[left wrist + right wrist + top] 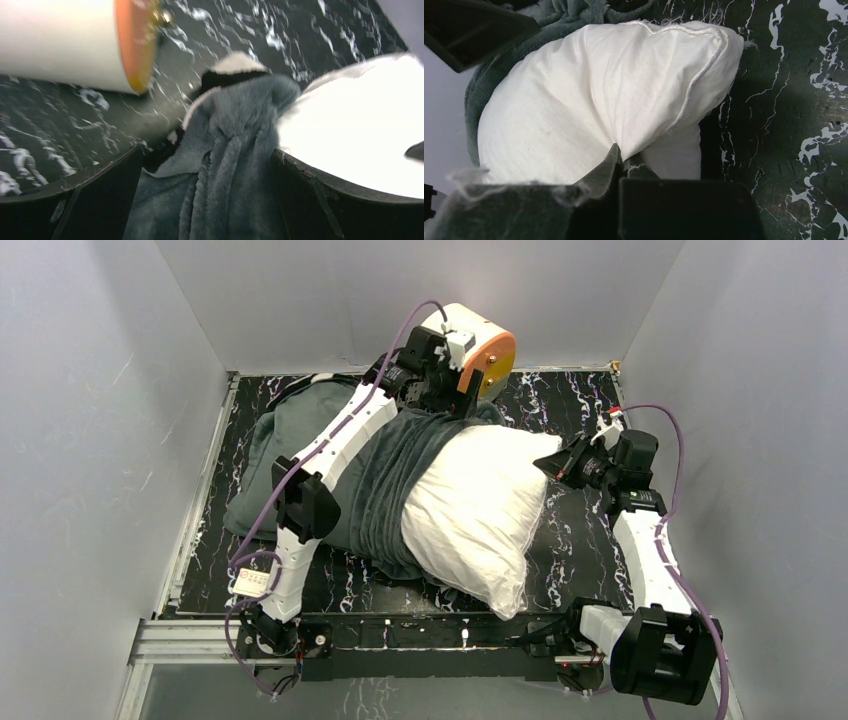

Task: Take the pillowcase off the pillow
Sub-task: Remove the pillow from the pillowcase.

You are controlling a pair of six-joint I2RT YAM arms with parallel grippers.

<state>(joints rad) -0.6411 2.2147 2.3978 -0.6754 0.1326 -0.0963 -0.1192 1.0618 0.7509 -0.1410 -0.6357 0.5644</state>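
Plush dark-grey fabric makes up most of what shows of the pillowcase (300,445) (225,165) (486,75), a soft sleeve gathered in deep crosswise folds near its mouth and slumped over the left half of the table (580,400) (300,40) (794,100), whose top is glossy black with white marble veining. Only a narrow turn of its black-and-white face shows, at the far edge in the left wrist view. The sleeve holds the left part of the pillow (480,505) (360,135) (599,100). The pillow's right part, plump and rectangular in smooth white woven cloth with a stitched seam along its edge, sticks out bare from the bunched mouth and lies slantwise across the middle of the table. The left gripper (440,400) (210,200) is at the far end of the pillowcase with its fingers spread wide. The grey folds lie loose between them and it grips nothing. The right gripper (550,462) (620,167) has its fingers pressed together, pinching a tuck of the white cloth at the pillow's right edge, so the fabric draws into creases toward them. Behind the left gripper, against the far wall, a smooth cream cylinder (480,345) (65,40) with an orange end face lies on its side, close to the pillowcase.
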